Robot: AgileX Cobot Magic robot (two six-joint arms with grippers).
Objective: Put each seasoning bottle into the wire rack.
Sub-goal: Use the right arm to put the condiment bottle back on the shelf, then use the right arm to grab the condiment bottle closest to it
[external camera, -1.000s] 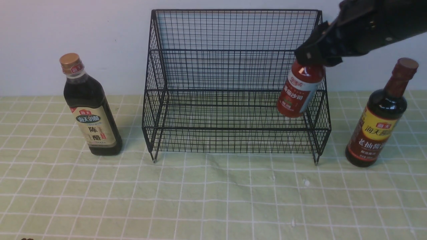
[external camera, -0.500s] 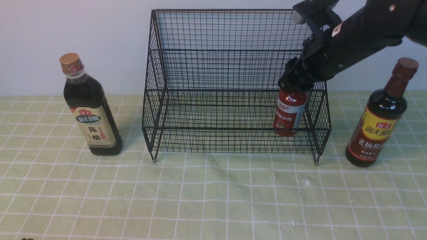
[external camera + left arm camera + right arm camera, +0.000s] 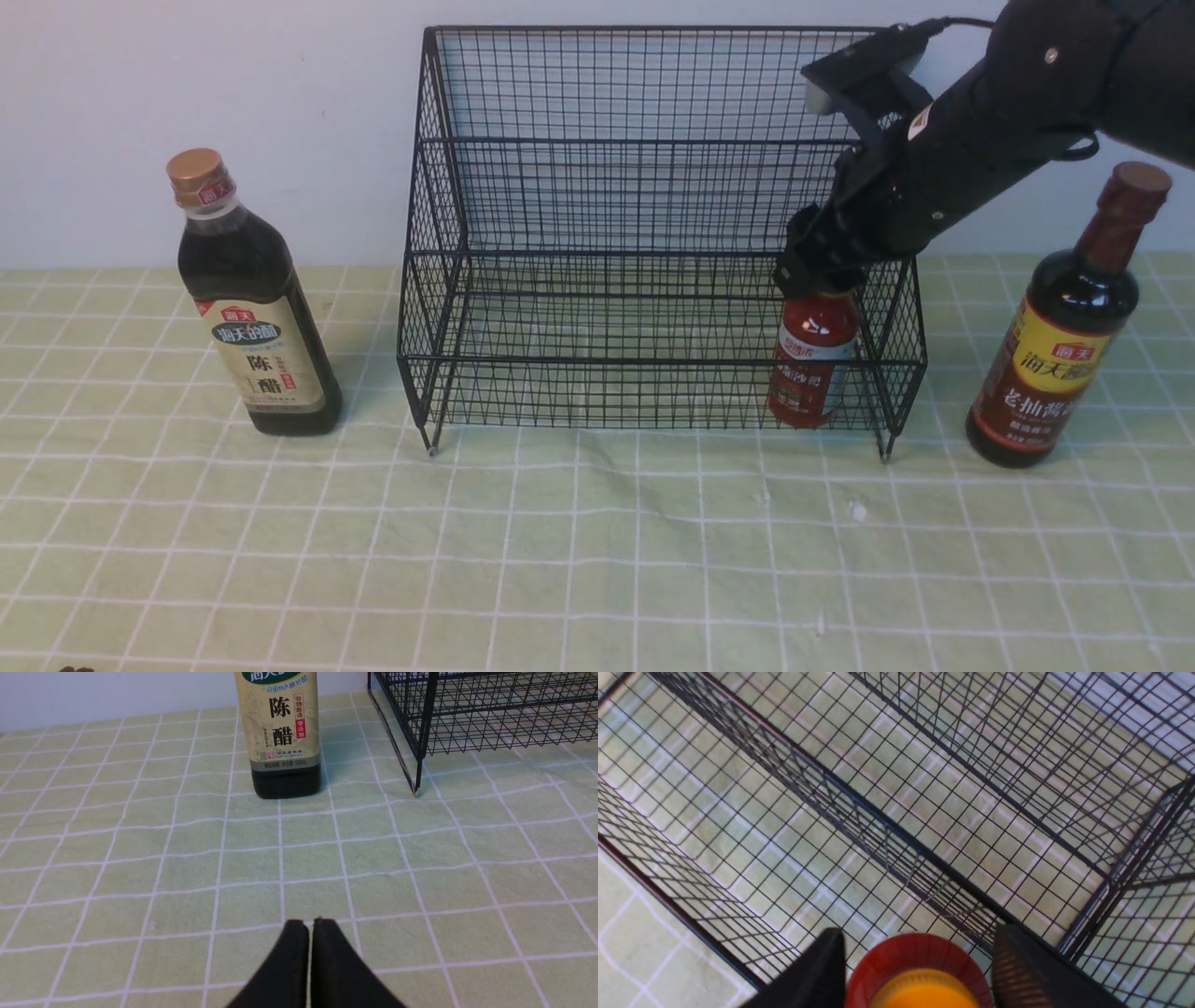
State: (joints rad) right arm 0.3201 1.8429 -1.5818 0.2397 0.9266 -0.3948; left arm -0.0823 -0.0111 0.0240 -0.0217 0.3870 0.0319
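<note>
Checked cloth (image 3: 597, 560) | yellow-capped red bottle (image 3: 808, 373) in rack (image 3: 597, 187) | right pincer (image 3: 820, 271) spread | left pincer (image 3: 310, 926) closed

Black metal wire rack (image 3: 607, 358); glossy red bottle (image 3: 812, 327); matt checked cloth (image 3: 597, 560).

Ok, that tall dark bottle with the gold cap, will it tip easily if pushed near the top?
Probably: the gold-capped bottle is tall over a narrow base, so a push near the cap would likely topple it. It looks filled with dark liquid nearly to the neck, so probably heavy for its size. Its glossy shoulder may be slippery.
</note>
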